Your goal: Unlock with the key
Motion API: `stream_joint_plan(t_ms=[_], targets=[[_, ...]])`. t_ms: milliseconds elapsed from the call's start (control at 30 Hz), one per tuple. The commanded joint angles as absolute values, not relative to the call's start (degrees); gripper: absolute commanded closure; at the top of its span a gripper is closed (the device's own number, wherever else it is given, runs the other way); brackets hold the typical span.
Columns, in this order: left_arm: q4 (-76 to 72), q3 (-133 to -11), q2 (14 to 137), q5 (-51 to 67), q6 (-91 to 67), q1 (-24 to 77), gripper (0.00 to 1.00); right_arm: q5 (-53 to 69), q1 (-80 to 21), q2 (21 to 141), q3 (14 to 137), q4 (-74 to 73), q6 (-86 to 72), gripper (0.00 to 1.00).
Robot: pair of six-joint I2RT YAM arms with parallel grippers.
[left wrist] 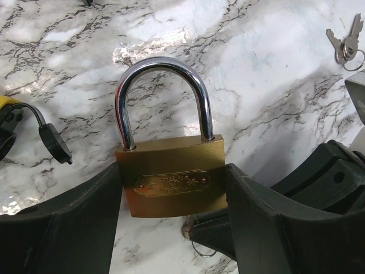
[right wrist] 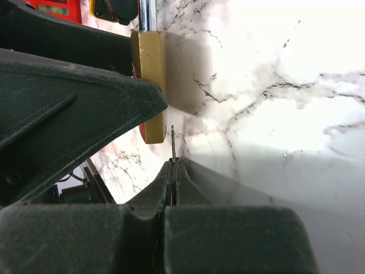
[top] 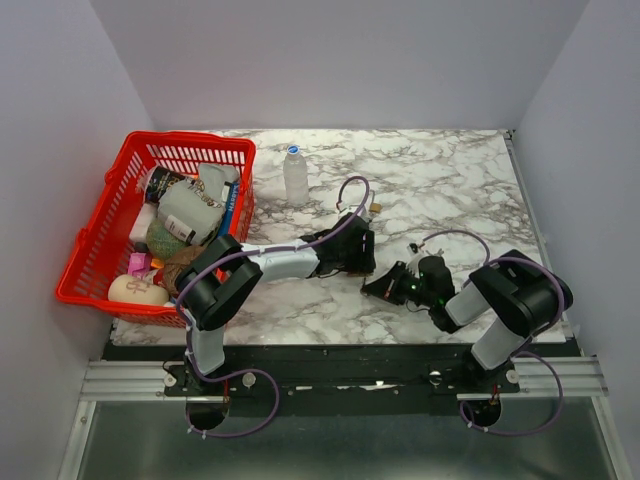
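Centrally, the brass padlock [left wrist: 171, 180] sits on the marble table [left wrist: 274, 85], its body clamped between the spread jaws of the left gripper [left wrist: 174, 191]. Right gripper [right wrist: 173, 171], closed on the key [right wrist: 173, 140], apparently just short of the hidden keyhole: insertion step; next, align and push.

Keyhole of your brass padlock [left wrist: 171, 165] hidden beneath the left gripper [left wrist: 174, 185], stamped lettering unreadably small, thin metal key [right wrist: 173, 140] mostly buried in the right gripper [right wrist: 173, 164]

Basket [top: 180, 143] at bench [top: 450, 180] left edge; bottle [top: 295, 177] just right of it. Padlock [left wrist: 171, 177] mid-bench between left gripper [top: 352, 250] jaws. Key [right wrist: 173, 141] in right gripper [right wrist: 173, 164], just beside padlock base. Spare keys [left wrist: 345, 43] right of padlock.
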State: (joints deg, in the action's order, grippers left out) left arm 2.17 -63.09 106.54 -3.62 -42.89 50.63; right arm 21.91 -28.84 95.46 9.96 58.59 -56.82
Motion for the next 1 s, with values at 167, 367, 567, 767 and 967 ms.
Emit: stream_joint_plan(t_ms=[167,367,567,767,967], targets=[[5.80,-64.25,106.61,-1.84,-42.19,50.27,1.00,19.42,-29.53,94.13,10.19,57.13,-55.72,0.99],[5.80,-64.77,107.14,-1.41,-41.66,50.27,1.00,20.13,-31.20,91.24,11.95,52.75,-53.00,0.99],[5.63,-64.60,106.96,-1.49,-41.48,50.27,1.00,18.63,-31.82,88.33,13.80,47.55,-50.98,0.99],[5.36,-64.07,106.79,-1.32,-41.66,50.27,1.00,19.69,-31.82,92.80,14.41,50.80,-52.38,0.99],[5.10,-63.55,106.52,-1.32,-41.66,50.27,1.00,20.04,-31.82,94.83,14.85,52.74,-53.00,0.99]])
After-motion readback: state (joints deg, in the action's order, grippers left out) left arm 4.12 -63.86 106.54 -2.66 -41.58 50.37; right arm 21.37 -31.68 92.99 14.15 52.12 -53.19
